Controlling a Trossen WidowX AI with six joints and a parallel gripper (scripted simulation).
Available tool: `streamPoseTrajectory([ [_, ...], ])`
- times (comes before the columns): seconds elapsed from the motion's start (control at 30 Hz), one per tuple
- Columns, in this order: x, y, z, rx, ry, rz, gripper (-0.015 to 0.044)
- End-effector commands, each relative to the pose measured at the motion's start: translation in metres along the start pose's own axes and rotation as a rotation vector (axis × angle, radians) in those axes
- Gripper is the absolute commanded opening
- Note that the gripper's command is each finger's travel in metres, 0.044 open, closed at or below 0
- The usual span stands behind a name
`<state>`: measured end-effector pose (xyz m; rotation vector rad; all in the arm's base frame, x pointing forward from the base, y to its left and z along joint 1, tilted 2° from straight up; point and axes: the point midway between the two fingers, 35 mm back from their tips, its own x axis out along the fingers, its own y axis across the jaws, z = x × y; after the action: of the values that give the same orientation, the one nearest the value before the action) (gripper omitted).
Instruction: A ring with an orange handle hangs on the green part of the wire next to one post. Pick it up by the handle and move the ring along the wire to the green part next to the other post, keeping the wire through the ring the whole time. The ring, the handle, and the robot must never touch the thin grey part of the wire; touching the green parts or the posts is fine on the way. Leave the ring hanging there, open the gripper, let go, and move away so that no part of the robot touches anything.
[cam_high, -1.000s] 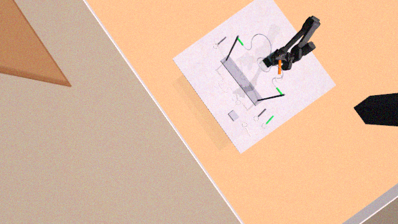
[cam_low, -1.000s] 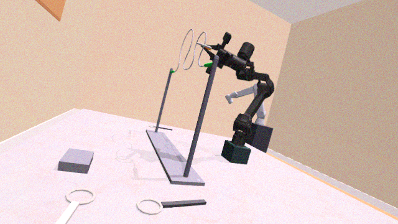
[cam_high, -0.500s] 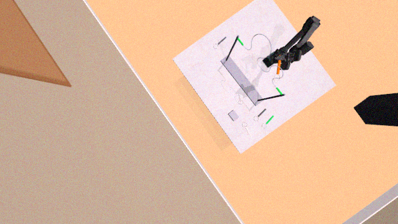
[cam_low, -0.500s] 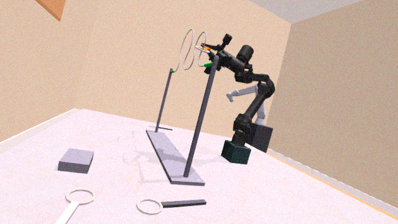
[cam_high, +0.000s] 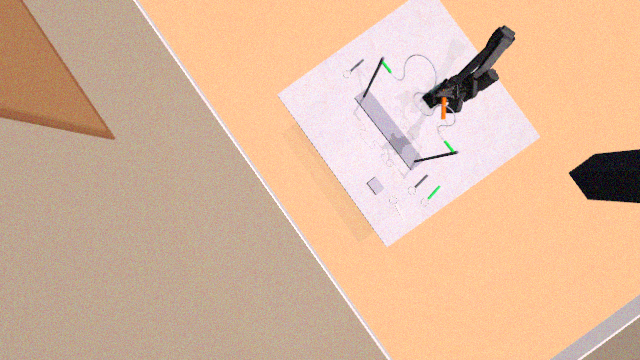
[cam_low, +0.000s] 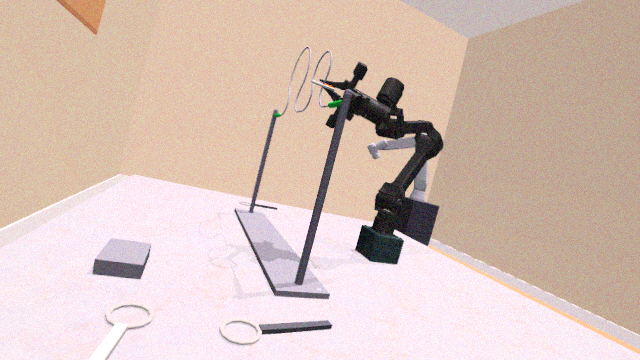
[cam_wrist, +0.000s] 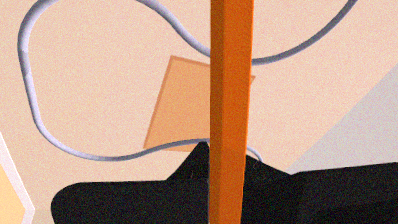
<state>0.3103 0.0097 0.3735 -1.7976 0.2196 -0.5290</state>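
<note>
My gripper (cam_high: 443, 99) (cam_low: 329, 87) (cam_wrist: 209, 149) is shut on the orange handle (cam_high: 443, 111) (cam_wrist: 230, 90), high above the base, between the two posts and nearer the front post (cam_low: 323, 185). The ring (cam_low: 318, 83) shows nearly edge-on as a pale line at the fingertips. Whether the wire (cam_high: 417, 55) (cam_low: 308, 48) (cam_wrist: 107, 159) runs through it or touches it cannot be told. In the wrist view the wire passes behind the handle and close behind the fingertips. One green part (cam_high: 449, 146) (cam_low: 335, 104) is at the front post, the other (cam_high: 386, 67) (cam_low: 277, 115) at the far post (cam_high: 373, 77) (cam_low: 263, 162).
Both posts stand on a grey base plate (cam_high: 387, 120) (cam_low: 260, 240). A grey block (cam_high: 375, 185) (cam_low: 122, 257), a dark-handled ring tool (cam_high: 421, 181) (cam_low: 295, 327), a green-handled one (cam_high: 434, 192) and a white one (cam_low: 109, 341) lie in front. Another dark tool (cam_high: 357, 65) (cam_low: 265, 206) lies by the far post.
</note>
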Motion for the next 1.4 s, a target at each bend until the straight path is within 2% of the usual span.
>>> streamPoseTrajectory([
  [0.0,-0.002,0.012,-0.001,0.06,0.012,0.035,-0.015],
  [0.83,-0.028,0.093,0.025,0.56,0.079,0.319,-0.015],
  [1.37,-0.04,0.13,0.059,0.872,0.04,0.443,-0.015],
])
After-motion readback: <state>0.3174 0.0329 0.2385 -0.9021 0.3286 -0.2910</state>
